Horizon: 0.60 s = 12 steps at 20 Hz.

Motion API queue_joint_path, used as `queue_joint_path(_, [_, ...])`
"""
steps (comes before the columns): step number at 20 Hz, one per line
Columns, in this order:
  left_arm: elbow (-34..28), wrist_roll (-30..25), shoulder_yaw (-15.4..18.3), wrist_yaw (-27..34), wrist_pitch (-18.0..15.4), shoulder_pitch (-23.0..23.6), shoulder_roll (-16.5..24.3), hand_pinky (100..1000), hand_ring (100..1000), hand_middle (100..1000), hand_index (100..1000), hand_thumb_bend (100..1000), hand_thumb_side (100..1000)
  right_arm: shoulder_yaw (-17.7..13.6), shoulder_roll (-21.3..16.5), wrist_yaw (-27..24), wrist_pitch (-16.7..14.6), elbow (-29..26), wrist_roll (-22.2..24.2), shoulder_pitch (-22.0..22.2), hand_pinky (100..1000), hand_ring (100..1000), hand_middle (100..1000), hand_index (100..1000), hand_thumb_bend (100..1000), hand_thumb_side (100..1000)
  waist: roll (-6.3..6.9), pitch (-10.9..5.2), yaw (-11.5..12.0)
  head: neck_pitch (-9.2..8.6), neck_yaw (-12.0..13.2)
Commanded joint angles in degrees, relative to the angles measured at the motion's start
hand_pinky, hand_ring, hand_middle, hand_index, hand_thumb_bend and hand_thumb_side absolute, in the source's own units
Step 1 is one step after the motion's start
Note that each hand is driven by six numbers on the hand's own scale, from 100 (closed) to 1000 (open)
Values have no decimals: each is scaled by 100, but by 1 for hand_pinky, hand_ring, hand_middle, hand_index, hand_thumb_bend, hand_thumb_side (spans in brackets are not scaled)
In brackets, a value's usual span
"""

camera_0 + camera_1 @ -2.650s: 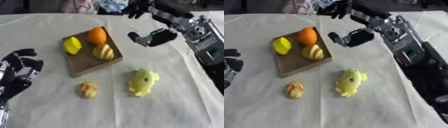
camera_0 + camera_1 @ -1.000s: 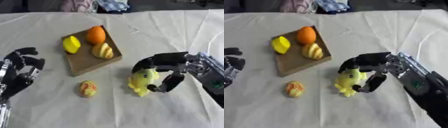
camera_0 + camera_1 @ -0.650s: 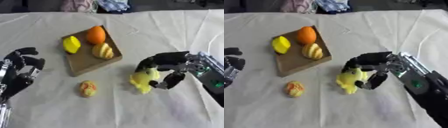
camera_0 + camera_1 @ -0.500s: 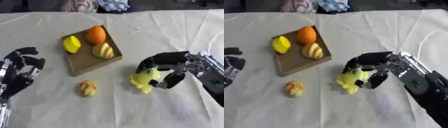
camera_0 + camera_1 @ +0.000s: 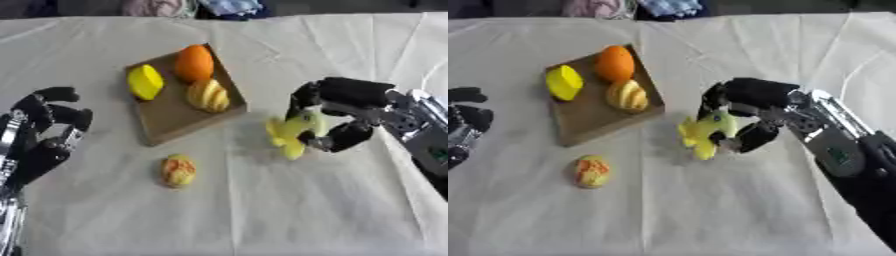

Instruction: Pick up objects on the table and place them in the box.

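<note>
A yellow duck toy [image 5: 294, 133] hangs just above the cloth, right of the brown box [image 5: 166, 116]. My right hand [image 5: 343, 106] is shut on the duck, fingers over its top and thumb below. The box holds an orange [image 5: 194, 63], a yellow cup and a ridged croissant. An orange-yellow speckled fruit [image 5: 178, 170] lies on the cloth in front of the box. My left hand [image 5: 42, 140] rests at the left edge, fingers loosely curled upward, holding nothing.
A pale wrinkled cloth [image 5: 262, 210] covers the table. Bundles of fabric [image 5: 192, 7] lie along the far edge.
My right hand came down from the far side, closed round the duck and has lifted it a little toward the box. The left hand has stayed put.
</note>
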Motion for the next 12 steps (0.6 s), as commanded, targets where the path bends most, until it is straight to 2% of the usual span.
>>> queue_joint_path(1, [-93,-5,24,2,-10,-51,85,670,625,678,782,443,475,-78,26,-266,94,-173,-153,-320,691,612,450,499,100,100,55,-94,-5,27,-10])
queue_joint_path(4, [-98,-2,24,0,-13,-55,71,670,626,678,782,442,474,26,276,-407,130,-44,-31,-772,689,610,449,497,100,100,62,-102,20,12,-55])
queue_joint_path(6, [-109,1,23,6,-16,-68,66,670,626,678,782,442,473,131,482,-472,161,263,101,-1110,685,607,448,496,100,100,69,-105,46,-1,-89])
queue_joint_path(9, [-127,-5,11,18,-20,-84,52,670,626,678,782,443,473,285,883,-477,203,1077,317,-1684,687,611,452,500,100,100,79,-104,115,-32,-156])
queue_joint_path(12, [-152,-12,-4,41,-30,-109,38,670,625,677,781,444,471,252,1325,-129,150,2041,368,-2149,688,616,457,506,100,100,90,-95,223,-62,-240])
